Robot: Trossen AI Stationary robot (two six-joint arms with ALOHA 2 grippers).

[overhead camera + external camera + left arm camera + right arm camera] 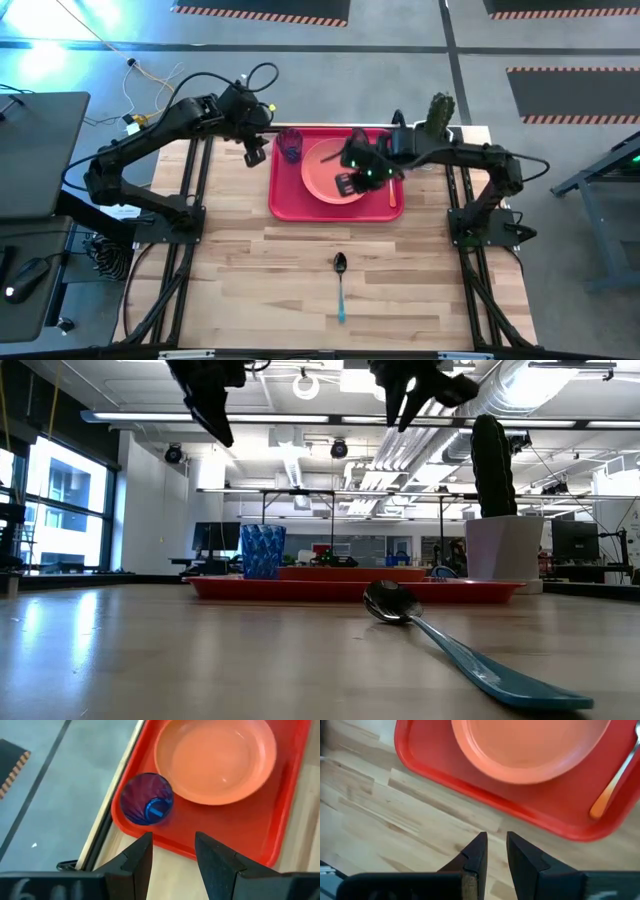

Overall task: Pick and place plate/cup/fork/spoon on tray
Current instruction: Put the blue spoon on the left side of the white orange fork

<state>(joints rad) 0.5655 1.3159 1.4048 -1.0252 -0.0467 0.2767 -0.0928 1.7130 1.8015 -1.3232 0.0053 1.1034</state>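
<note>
Three things on the tray, spoon out on the table.

The red tray [282, 207] has the pink plate [322, 172] in the middle, the blue cup [291, 144] in its far-left corner and the orange-handled fork [393, 190] along its right edge. The teal spoon [341, 283] lies alone on the wood, well apart from the tray on the near side. The left gripper [255, 150] hangs just off the tray's left edge beside the cup, fingers spread and empty. The right gripper [346, 182] hovers over the plate, fingers a little apart, holding nothing.
</note>
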